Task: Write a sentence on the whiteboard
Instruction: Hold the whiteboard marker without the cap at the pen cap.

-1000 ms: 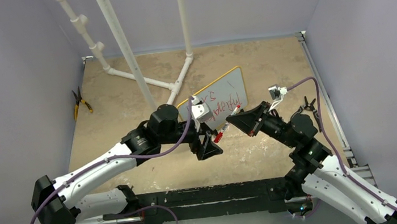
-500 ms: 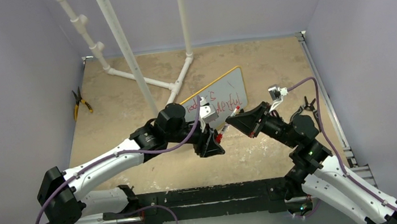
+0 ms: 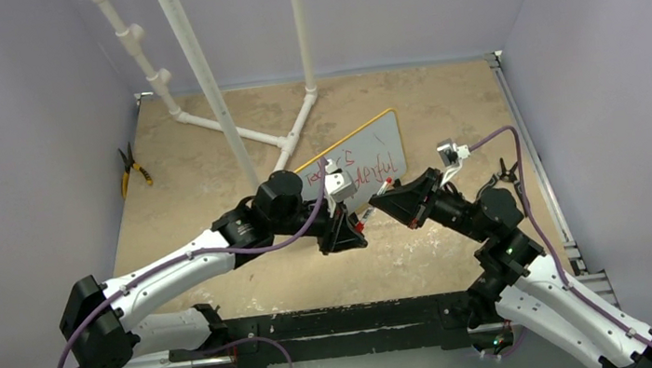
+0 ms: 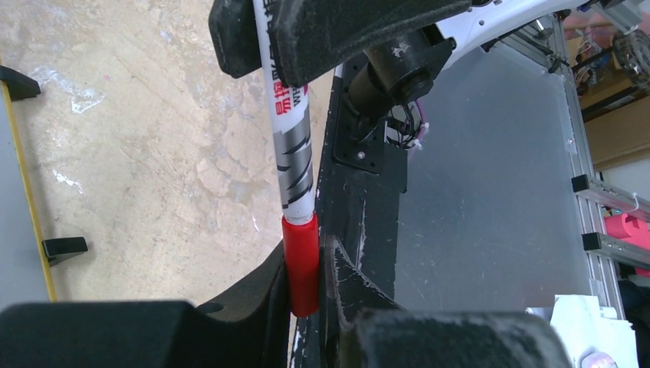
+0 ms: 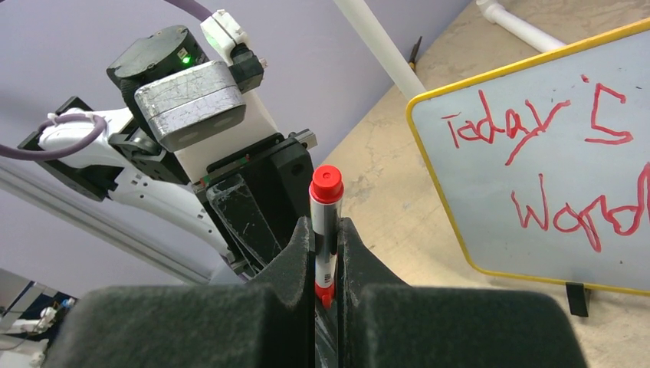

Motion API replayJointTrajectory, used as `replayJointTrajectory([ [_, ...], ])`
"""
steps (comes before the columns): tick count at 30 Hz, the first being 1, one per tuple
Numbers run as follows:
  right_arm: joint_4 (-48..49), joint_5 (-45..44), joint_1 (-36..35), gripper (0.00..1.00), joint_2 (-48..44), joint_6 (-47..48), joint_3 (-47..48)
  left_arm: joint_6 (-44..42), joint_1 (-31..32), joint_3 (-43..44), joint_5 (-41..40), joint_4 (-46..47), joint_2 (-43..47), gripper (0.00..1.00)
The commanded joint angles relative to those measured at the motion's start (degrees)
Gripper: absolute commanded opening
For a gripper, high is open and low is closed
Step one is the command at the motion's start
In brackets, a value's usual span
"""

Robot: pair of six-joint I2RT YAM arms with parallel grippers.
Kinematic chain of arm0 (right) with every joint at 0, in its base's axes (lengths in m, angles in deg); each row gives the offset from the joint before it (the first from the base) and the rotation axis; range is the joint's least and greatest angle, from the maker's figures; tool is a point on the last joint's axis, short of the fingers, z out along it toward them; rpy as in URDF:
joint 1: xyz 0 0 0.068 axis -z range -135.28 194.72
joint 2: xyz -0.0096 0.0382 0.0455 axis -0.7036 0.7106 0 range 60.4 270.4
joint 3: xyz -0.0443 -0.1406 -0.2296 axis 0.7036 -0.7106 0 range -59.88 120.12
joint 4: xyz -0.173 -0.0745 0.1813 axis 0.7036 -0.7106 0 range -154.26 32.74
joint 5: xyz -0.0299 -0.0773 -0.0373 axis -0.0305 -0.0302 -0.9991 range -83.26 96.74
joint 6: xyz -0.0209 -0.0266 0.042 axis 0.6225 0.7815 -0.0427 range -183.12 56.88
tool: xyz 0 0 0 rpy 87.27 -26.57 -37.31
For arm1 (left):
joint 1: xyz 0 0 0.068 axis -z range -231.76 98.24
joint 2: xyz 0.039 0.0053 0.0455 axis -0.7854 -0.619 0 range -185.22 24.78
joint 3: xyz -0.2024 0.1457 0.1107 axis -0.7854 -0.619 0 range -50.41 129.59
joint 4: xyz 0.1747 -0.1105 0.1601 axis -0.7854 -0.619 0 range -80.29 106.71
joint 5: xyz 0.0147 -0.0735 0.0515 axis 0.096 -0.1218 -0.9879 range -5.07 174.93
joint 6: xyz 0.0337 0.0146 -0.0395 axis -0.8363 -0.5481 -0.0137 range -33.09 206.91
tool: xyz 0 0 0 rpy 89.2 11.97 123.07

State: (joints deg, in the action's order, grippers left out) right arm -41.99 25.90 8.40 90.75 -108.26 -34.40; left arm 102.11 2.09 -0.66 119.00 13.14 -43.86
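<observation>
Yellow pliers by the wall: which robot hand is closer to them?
Left, a little. Both grip one marker; the left gripper holds the end toward the yellow pliers, the right gripper the farther end.

L end effector point(image 4: 303, 270) + R end effector point(image 4: 264, 34) clamp red-capped marker point(image 4: 294, 153).

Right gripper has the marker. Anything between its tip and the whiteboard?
Yes. The red cap covers the tip of the marker, and the left gripper is shut on that cap, directly ahead of the right gripper. The whiteboard stands off to one side; nothing else visible blocks it.
</observation>
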Motion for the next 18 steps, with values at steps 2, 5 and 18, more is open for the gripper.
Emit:
replayJointTrajectory([
  [2,1.31,6.95,-0.16,0.00,0.39,2.58,-0.39,-2.71,-0.19,0.30,-0.05,4.21,2.89,0.00],
  [5,-0.70,9.87,-0.11,0.00,1.59,3.48,-1.02,-3.99,-0.23,1.04,1.35,5.31,3.16,0.00],
  [18,-5.79,21.30,-0.23,0.00,4.72,4.12,-5.28,-7.43,-0.38,4.21,5.12,6.40,3.55,0.00],
])
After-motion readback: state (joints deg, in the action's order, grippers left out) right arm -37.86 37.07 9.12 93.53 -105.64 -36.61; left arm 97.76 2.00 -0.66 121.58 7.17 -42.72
